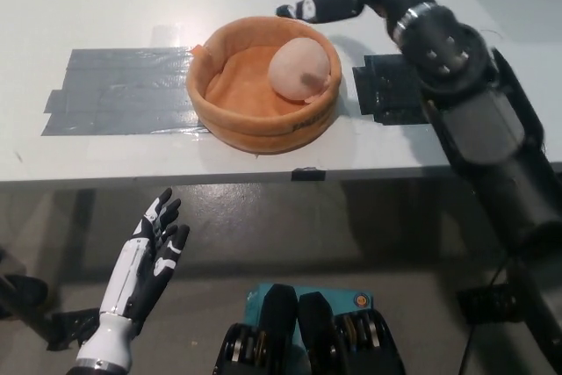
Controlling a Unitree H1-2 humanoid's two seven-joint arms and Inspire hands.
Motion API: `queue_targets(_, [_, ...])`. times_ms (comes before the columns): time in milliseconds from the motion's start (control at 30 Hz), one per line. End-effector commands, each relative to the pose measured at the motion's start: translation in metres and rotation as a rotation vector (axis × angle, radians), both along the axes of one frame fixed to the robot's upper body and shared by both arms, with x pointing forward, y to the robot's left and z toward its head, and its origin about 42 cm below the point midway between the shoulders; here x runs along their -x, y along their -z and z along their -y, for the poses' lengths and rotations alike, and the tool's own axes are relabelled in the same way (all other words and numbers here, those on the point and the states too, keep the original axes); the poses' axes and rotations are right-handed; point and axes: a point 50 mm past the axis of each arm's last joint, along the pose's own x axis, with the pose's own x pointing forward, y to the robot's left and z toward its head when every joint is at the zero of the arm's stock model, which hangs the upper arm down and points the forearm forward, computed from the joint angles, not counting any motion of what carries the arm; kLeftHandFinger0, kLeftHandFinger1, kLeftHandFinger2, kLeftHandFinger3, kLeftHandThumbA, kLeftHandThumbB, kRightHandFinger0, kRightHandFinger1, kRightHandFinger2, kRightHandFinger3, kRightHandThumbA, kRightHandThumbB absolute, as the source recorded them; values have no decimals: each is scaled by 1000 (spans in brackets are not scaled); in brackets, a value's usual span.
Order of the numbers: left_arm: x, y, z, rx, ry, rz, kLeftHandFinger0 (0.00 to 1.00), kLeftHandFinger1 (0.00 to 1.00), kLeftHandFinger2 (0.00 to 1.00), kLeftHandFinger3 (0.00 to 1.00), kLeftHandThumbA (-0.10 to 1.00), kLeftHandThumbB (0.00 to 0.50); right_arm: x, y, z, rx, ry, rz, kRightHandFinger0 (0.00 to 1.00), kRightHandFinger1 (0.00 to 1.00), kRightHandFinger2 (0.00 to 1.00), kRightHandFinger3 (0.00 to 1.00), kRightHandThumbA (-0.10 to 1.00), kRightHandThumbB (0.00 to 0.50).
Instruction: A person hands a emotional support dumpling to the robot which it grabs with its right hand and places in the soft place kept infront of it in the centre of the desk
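Note:
The pale pink dumpling plush [303,68] lies inside the orange soft bowl [230,110] at the desk's centre, against its right wall. My black right hand [327,5] hovers beyond the bowl's far rim, lifted clear of the dumpling, fingers spread and holding nothing. Its arm runs down the right side of the picture. My white left hand [147,256] rests open below the desk edge at lower left.
Grey tape patch [118,91] covers the desk left of the bowl. A black tape patch [389,85] lies right of the bowl, partly under my right arm. The desk's front edge [263,173] runs across the picture.

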Motion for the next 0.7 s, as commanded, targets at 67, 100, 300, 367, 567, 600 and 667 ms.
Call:
queue_targets(67, [-25,-33,-3,-14,20,109,1000,1000,1000,1000,826,21,125,-49,72,-234,-62,276,1000,1000,1000,1000,1000,417])
queue_targets(100, [-27,-33,-3,-14,23,113,1000,1000,1000,1000,831,25,145,-39,77,-267,-65,282,1000,1000,1000,1000,997,404])
queue_targets(300, [-33,-36,-3,-30,15,119,1000,1000,1000,1000,852,19,203,1,86,-366,-45,290,1000,1000,1000,1000,1000,358])
queue_targets(367, [-33,-34,-2,-25,14,115,1000,1000,1000,1000,864,33,209,28,92,-375,-35,242,1000,1000,1000,1000,1000,262])
queue_targets(567, [-31,-33,-1,-28,18,110,1000,1000,1000,1000,872,39,196,102,109,-421,71,85,1000,1000,1000,1000,1000,227])
queue_targets(600, [-32,-33,-1,-26,18,111,1000,1000,1000,1000,870,32,195,116,109,-446,94,40,1000,1000,1000,1000,1000,215])
queue_targets(667, [-32,-32,-1,-21,18,109,1000,1000,1000,1000,867,41,193,133,110,-458,120,-8,1000,1000,1000,1000,983,180])
